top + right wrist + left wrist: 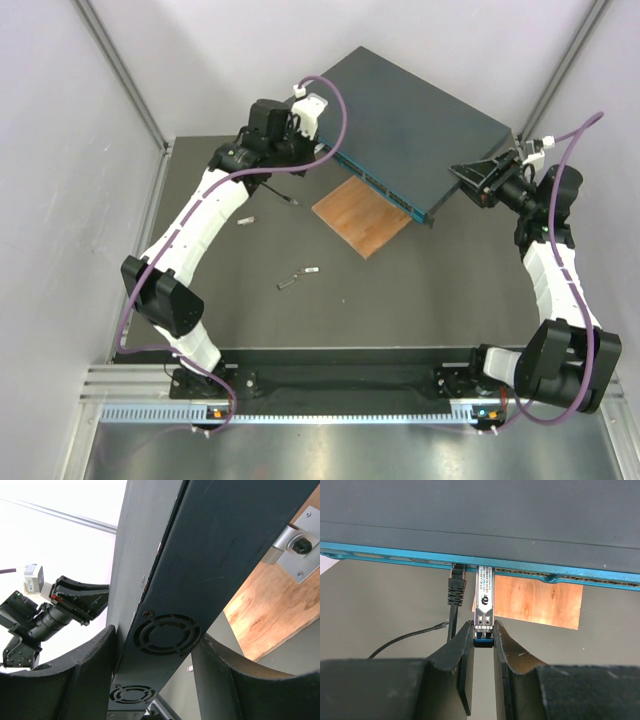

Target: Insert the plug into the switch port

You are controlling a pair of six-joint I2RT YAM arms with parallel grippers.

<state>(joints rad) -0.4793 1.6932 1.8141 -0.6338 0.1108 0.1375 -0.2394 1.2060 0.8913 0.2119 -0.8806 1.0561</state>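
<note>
The dark blue-grey switch (420,120) is held tilted above the back of the table, its teal front face (395,556) towards my left arm. A thin black cable (405,639) has one plug (457,580), with a ribbed black boot, seated in a switch port; its other pale tip (440,625) lies loose on the table. My left gripper (484,630) is shut on the tail of a silver module (484,597), whose nose sits in the port right of the plug. My right gripper (159,632) is shut on the switch's fan-vented end (167,635), at its right corner (468,178).
A brown wooden board (360,215) lies flat under and in front of the switch. Loose grey pieces (245,220) (311,269) lie on the dark table nearer the arms. A metal bracket (292,547) sticks out from the switch. Pale walls enclose the table.
</note>
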